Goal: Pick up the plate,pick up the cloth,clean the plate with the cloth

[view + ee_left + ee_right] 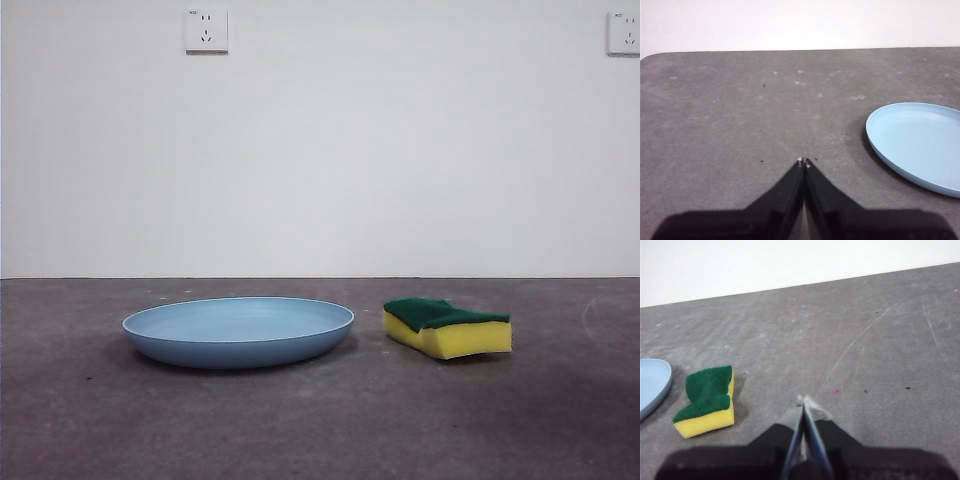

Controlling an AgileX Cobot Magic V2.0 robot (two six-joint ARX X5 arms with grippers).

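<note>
Left hand (804,161) closed, plate (920,145) beside

Only two things stand on the grey tabletop (320,430): the plate (238,331) and, just beside it but apart, the sponge that serves as the cloth (447,327). A narrow bare strip runs between them. Nothing hangs over either, and bare tabletop surrounds both on every other side.
</note>
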